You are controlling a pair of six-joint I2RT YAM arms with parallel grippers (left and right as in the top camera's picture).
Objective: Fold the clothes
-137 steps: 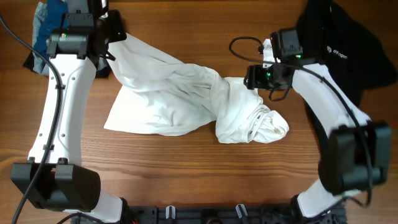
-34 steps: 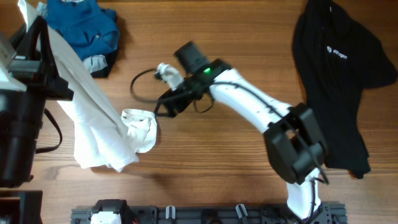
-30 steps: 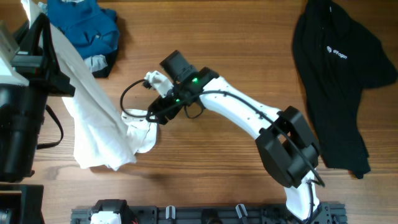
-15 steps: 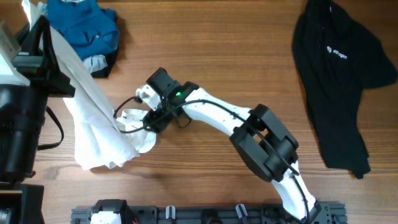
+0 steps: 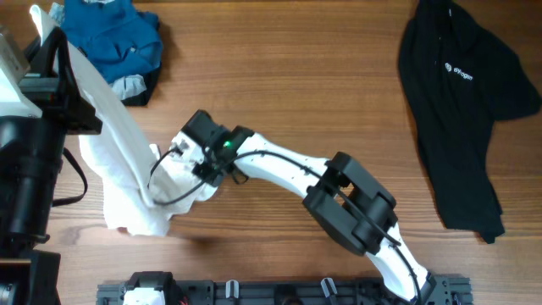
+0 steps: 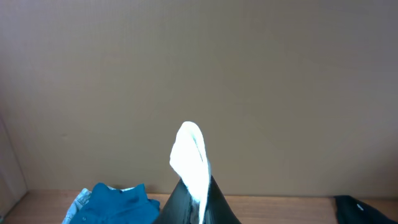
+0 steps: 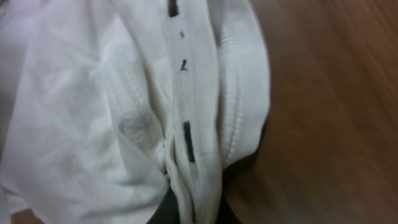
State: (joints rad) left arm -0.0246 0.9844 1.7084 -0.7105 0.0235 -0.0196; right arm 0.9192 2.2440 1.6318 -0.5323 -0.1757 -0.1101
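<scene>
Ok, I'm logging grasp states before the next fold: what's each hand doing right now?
Left hand: closed on the white shirt, holding it up.
Right hand: closed on the same shirt, at its collar.

The white shirt [image 5: 114,157] was plain, no print. Up close its seam strip [image 7: 185,74] had a few small black marks and a black "L". The black shirt [image 5: 457,110] was solid apart from a tiny white logo [image 5: 461,74]. The blue top [image 5: 114,30] was mid-blue with a paler, greyish bit at the edge. The table [image 5: 322,76] was warm brown wood with darker grain streaks. The right arm [image 5: 279,161] was white with black joints and a green light [image 5: 226,146]. The wall [image 6: 249,74] was flat beige.
</scene>
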